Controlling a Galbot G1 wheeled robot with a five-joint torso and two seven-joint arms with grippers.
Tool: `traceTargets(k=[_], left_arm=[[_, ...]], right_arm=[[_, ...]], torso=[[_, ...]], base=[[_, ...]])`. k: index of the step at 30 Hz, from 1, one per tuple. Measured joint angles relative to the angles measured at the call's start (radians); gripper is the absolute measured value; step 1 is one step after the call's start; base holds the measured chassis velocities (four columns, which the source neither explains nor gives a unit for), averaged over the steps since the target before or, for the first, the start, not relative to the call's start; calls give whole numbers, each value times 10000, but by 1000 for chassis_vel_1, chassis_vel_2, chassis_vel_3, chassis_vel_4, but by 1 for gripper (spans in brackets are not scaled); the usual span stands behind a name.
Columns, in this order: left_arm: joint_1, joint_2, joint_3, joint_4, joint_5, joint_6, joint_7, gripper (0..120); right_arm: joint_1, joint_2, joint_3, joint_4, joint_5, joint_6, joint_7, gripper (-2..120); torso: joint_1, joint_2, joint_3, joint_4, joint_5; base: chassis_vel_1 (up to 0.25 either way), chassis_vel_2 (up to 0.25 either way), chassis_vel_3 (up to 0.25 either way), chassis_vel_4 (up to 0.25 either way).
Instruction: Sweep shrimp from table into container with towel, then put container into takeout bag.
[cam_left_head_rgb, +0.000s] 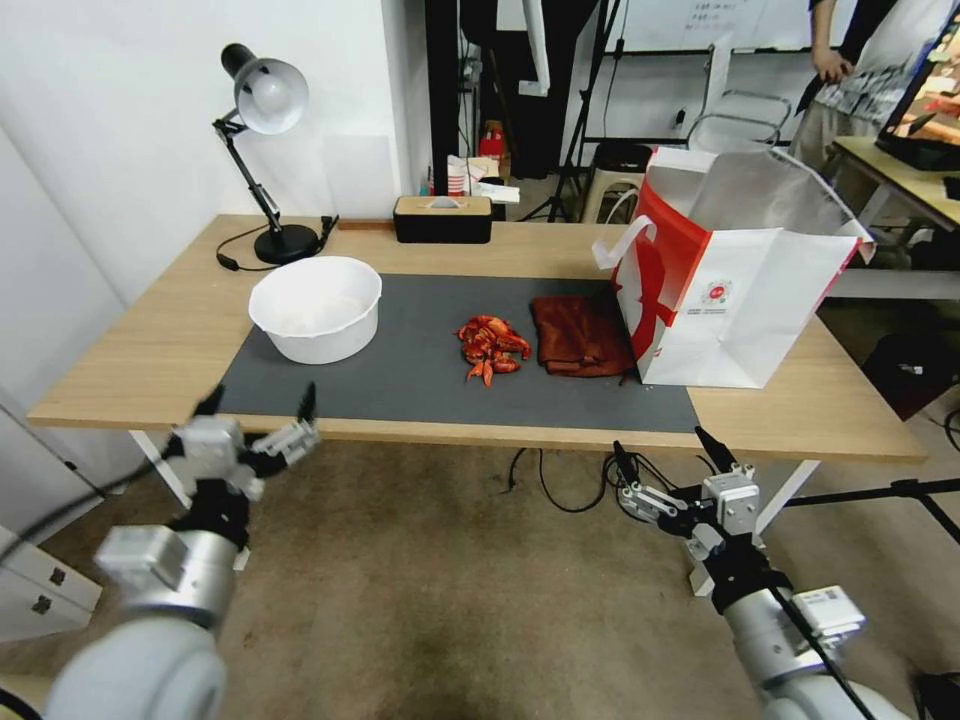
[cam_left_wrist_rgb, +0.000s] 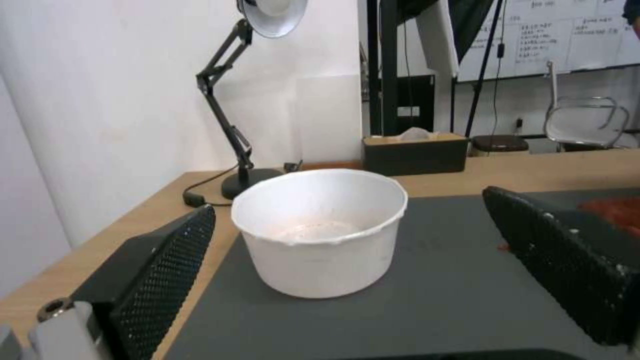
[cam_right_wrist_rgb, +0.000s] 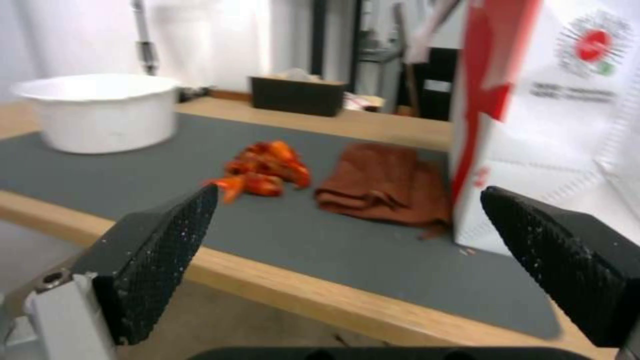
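Observation:
The shrimp lie in a small red-orange pile on the table's dark grey mat. Just right of them is the rust-red towel, crumpled against the foot of the takeout bag, which stands open. The white container stands on the mat's left part. My left gripper hangs open before the table's front edge, near the container. Open too, my right gripper hovers before the front edge, in front of the towel and bag.
A black desk lamp and a black tissue box stand along the table's back edge. Cables lie on the floor under the table. A second desk and a chair stand behind the bag.

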Motion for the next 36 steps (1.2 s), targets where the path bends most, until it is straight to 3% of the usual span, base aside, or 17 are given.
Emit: traceTargets(k=[7,12,21,25,36], left_arm=[[23,101,-13,6,-10,-2,27,100],[37,116,-9,35,21,-18,39,100],[60,106,-37,42,46,-47,43,100],[58,89,-50,46,58,-61,41,100],[63,68,-73,46,86,-70,39,100]], right_arm=[[105,-161,915,558,828,-660,-2103,100],[151,-232,1321,812,1194,-958,-3048,100],[256,-297,1411,662,1262,-801,-2988,100],[778,-578,1724,-410,1298,265,-1851,100],[765,-599,1710,-432,1198,377,-1671,100]], torso=[[0,0,0,1,3],[0,0,0,0,2],[0,1,0,-2,2],[0,1,-1,3,9],[0,1,-1,-1,4]], base=[[0,0,0,0],[0,0,0,0],[0,0,0,0],[0,0,0,0],[0,0,0,0]])
